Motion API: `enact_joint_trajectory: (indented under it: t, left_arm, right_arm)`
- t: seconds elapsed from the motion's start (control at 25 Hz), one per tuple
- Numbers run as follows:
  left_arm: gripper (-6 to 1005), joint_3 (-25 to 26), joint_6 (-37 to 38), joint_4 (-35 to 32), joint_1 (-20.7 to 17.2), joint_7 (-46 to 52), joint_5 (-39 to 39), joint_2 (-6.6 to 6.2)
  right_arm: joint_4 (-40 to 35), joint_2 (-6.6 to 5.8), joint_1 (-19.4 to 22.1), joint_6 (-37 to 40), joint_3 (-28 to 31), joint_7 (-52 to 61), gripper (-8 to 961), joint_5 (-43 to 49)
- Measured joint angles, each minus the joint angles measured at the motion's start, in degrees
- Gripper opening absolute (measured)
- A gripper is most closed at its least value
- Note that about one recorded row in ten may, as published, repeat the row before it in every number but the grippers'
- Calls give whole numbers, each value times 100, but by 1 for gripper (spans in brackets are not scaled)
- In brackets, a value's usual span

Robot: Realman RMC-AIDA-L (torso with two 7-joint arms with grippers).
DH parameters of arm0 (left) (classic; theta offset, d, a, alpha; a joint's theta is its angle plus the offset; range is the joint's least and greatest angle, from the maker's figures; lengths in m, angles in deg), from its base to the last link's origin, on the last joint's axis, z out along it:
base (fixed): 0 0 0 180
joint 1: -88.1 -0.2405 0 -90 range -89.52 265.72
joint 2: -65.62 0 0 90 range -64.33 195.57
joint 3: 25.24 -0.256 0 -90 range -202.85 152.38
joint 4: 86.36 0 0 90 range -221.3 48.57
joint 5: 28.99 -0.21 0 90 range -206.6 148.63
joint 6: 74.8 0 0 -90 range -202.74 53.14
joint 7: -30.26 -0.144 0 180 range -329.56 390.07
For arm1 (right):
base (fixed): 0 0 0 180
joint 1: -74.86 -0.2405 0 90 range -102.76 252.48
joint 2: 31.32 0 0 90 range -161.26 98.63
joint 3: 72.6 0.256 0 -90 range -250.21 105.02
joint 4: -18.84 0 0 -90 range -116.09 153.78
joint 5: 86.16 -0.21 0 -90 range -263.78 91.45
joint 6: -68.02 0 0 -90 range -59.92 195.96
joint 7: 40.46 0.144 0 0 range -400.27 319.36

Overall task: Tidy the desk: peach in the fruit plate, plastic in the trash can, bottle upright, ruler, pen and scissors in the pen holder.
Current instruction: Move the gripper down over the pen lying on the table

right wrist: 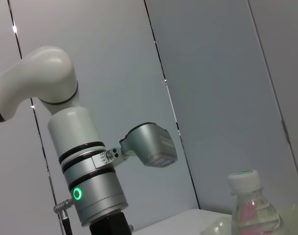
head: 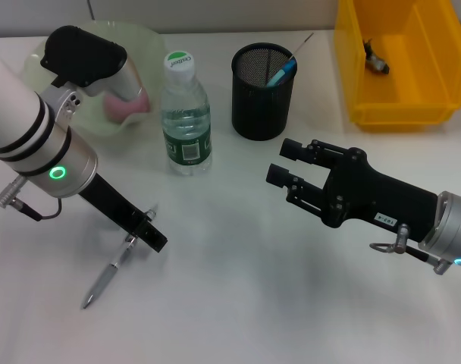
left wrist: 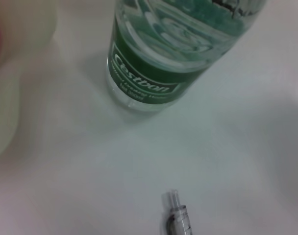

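A silver pen [head: 109, 271] lies slanted on the white desk; its end [left wrist: 176, 215] shows in the left wrist view. My left gripper [head: 148, 231] sits low right over the pen's upper part. The bottle [head: 186, 114] [left wrist: 154, 58] [right wrist: 247, 205] stands upright with its cap on. A pink peach [head: 128, 106] rests in the pale green fruit plate [head: 56, 53], partly hidden behind my left arm. The black mesh pen holder [head: 263, 95] holds a blue-handled item and a thin stick; I cannot tell ruler from scissors. My right gripper [head: 285, 164] hovers open and empty, near the holder.
A yellow bin [head: 401, 106] stands at the back right with a small dark scrap [head: 376, 59] inside. My left arm [right wrist: 85, 181] reaches across the desk's left side, over the plate.
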Motion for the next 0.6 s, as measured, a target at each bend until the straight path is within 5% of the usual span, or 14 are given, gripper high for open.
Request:
enact_joint_trajectory:
  t: [0.6]
  left_arm:
    - [788,-8,22,72,125,2,-24,-17]
  right_arm:
    - [-10,0,-34,-1,19,-7,478,-16]
